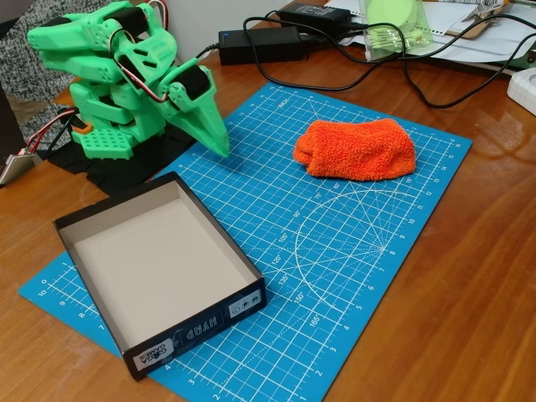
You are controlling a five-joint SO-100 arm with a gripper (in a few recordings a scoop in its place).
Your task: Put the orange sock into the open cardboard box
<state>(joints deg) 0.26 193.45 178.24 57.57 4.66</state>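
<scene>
**Desk inventory: sock out on the mat, box empty, arm folded**

Item, the orange sock (pixel 355 149): a thick fluffy bundle lying near the far right corner of the blue cutting mat (pixel 335 251), flat on the grid, nothing touching it. It sits in open space with room on every side, which I take to be deliberate, so that fingers can come down over it.

Item, the open cardboard box (pixel 159 272): a shallow tray with black outer walls and a pale floor, resting on the near left corner of the mat, its printed short side turned toward the near edge of the desk. Nothing is inside. It lies well apart from the sock, mouth upward, ready to receive a drop from above.

Item, green arm: base at the far left of the desk on a dark pad, joints folded tightly down on themselves. Its pincer (pixel 219 144) points down to the far left edge of the mat, tip close to or on the surface; the fingers look pressed together into one wedge, with nothing between them. The tip stands between box and sock, nearer the box's far corner.

Item, black power bricks and cables (pixel 260 42): along the far edge, off the mat.

Judgement: the task has not begun; the reach toward the sock comes first.
</scene>
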